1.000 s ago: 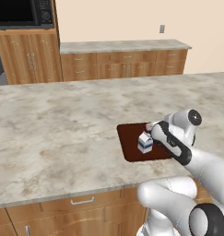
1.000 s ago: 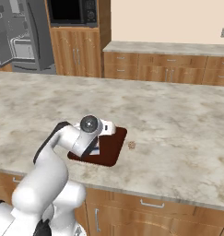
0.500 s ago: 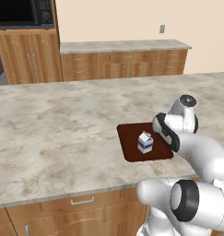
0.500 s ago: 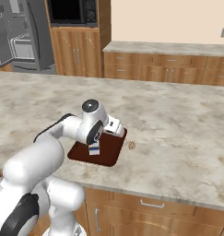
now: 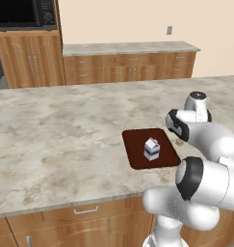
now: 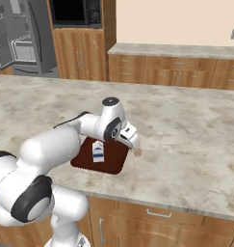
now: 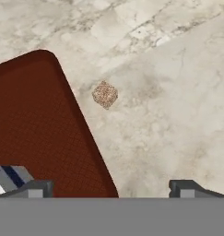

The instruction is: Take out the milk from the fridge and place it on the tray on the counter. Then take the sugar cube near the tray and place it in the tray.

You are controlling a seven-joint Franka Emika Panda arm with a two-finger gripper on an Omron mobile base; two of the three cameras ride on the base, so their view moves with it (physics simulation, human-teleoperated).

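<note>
Jaws spread wide and empty, the gripper (image 7: 111,186) hovers over the sugar cube (image 7: 104,94) on the marbled bench (image 7: 178,92), just beside the tray (image 7: 35,124) holding the milk (image 5: 151,148). Small, light and probably crumbly, the cube wants gentle pinching across opposite flat faces.

hand (image 6: 134,145) moved off milk (image 5: 151,148) | now over sugar cube (image 7: 105,94)

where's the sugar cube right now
The sugar cube lies on the bare counter just off the tray's edge near a rounded corner, not touching it; in the right base view it sits just beyond the open claw.
</note>
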